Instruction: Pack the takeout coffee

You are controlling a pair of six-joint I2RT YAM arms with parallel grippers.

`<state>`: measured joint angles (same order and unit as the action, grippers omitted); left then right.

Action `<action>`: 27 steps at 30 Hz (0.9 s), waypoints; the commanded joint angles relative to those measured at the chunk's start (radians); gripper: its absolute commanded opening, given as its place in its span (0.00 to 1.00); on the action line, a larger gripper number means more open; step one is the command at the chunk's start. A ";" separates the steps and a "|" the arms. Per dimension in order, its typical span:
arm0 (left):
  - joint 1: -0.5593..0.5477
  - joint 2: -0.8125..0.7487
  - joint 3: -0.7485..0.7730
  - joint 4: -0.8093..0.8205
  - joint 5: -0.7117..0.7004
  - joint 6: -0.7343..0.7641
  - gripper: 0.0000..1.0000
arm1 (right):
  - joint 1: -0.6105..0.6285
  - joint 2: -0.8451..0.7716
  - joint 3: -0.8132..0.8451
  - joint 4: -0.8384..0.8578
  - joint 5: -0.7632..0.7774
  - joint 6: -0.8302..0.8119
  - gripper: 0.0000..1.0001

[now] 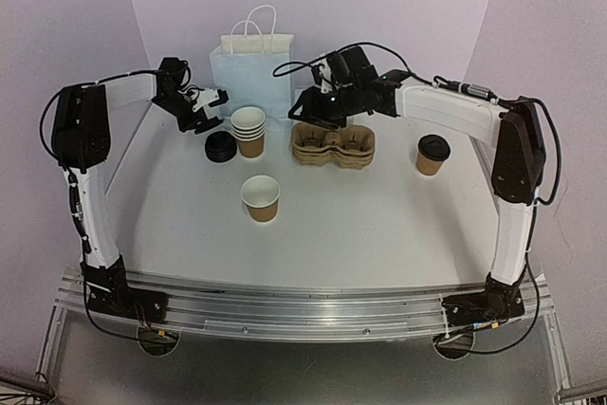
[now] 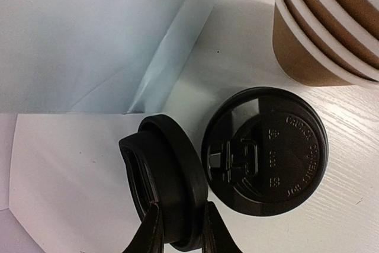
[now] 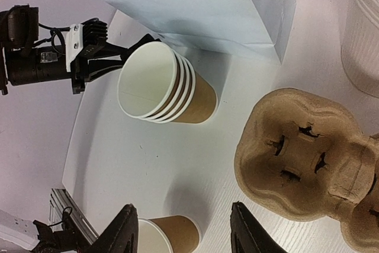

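Observation:
My left gripper [image 1: 211, 106] is shut on a black lid [image 2: 169, 176], held on edge just above the table; its jaws [image 2: 182, 210] pinch the rim. Another black lid [image 2: 266, 152] lies flat beside it, seen in the top view as a dark pile [image 1: 220, 147]. A stack of open kraft cups [image 1: 249, 130] stands to its right. One open cup [image 1: 261, 198] stands mid-table. A lidded cup [image 1: 432, 154] stands at the right. My right gripper [image 1: 311, 109] is open and empty above the table [image 3: 183, 217], between the single cup [image 3: 172, 235] and the pulp carrier [image 3: 302, 164].
The pale blue bag [image 1: 251, 68] stands upright at the back, behind the cup stack [image 3: 172, 90]. The stacked pulp cup carriers [image 1: 332, 144] lie right of the stack. A white ribbed container [image 3: 364, 28] shows at the right wrist view's right edge.

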<state>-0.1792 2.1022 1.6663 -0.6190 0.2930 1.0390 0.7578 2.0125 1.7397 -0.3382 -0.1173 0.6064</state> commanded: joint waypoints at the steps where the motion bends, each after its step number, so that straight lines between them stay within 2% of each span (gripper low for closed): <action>1: 0.009 -0.099 -0.027 0.001 -0.018 0.044 0.10 | -0.003 -0.008 0.043 0.002 -0.010 0.003 0.49; 9: 0.038 -0.225 -0.067 -0.059 -0.026 0.095 0.08 | -0.003 -0.043 0.042 0.001 0.020 0.008 0.48; 19: 0.020 -0.711 -0.351 -0.193 0.135 0.358 0.13 | 0.014 -0.084 0.079 -0.030 0.047 0.061 0.46; 23: -0.059 -0.921 -0.491 -0.186 0.199 0.444 0.16 | 0.060 -0.056 0.154 -0.086 0.058 0.046 0.46; 27: -0.203 -1.054 -0.601 -0.149 0.201 0.499 0.17 | 0.117 -0.022 0.244 -0.166 0.091 0.000 0.48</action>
<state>-0.2736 1.1355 1.1590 -0.7692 0.4330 1.4302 0.8079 1.9913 1.8767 -0.4226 -0.0648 0.6495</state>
